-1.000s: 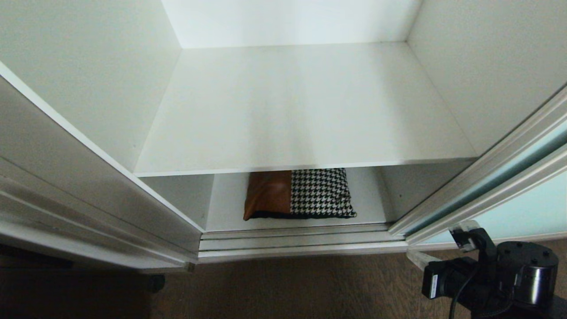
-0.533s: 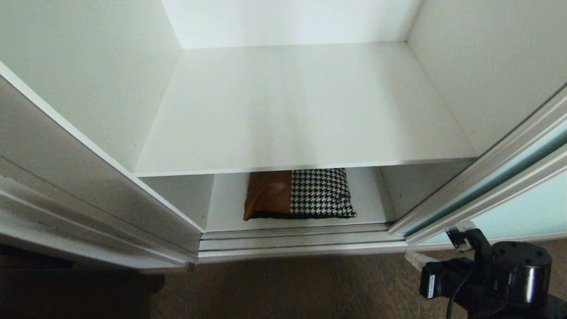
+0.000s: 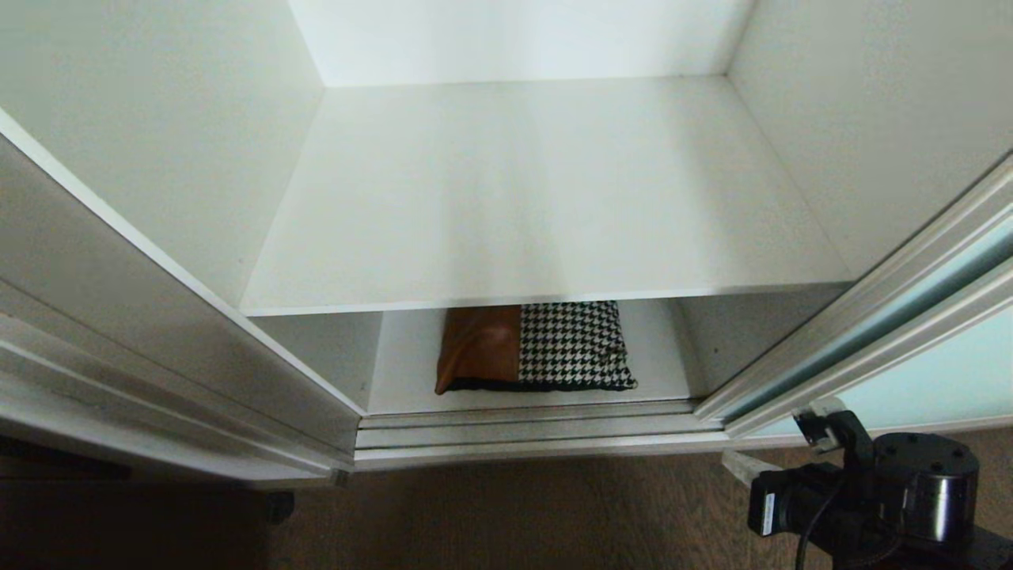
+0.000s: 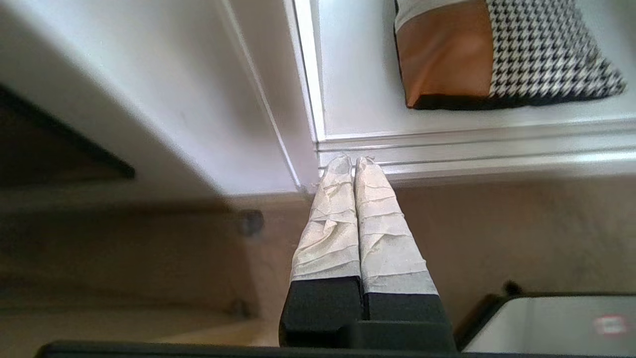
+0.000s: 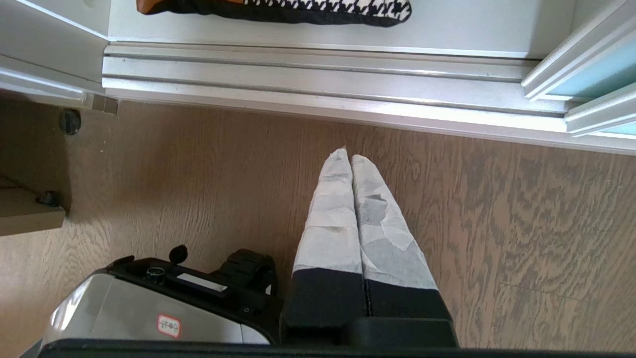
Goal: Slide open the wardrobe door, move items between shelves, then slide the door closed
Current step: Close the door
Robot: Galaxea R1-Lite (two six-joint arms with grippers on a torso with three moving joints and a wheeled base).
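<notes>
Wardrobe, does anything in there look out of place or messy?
Nothing stands out. The cushion lies flat on the lower shelf, the upper shelf is bare, and the sliding door stands open at the right.

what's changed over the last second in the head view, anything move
Only the right arm at the lower right: it has slid slightly down and to the left in the head view, its pincer shut over the wood floor, holding nothing. The cushion on the lower shelf, the upper shelf and the opened sliding door stayed put.
</notes>
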